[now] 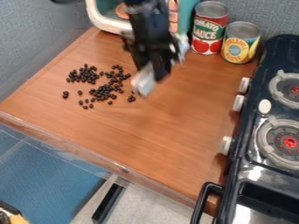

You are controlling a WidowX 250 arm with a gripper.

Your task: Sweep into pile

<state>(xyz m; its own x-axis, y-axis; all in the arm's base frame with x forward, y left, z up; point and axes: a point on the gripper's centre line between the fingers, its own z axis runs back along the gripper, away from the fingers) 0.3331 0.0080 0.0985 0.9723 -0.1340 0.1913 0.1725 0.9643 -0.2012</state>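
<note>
1 claw, 1 blurred pale object below, many black beads, 2 cans

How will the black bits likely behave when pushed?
The black bits look small and rounded, so they would probably roll. The counter looks smooth, so grip is likely low. With strays around the clumps, they may scatter.

Bright, soft light reaches me across the counter, its source hidden from me. My pincer blurs into a dark smear, with a faint shadow below. Past the counter's right edge, white glare glints off the stove.
</note>
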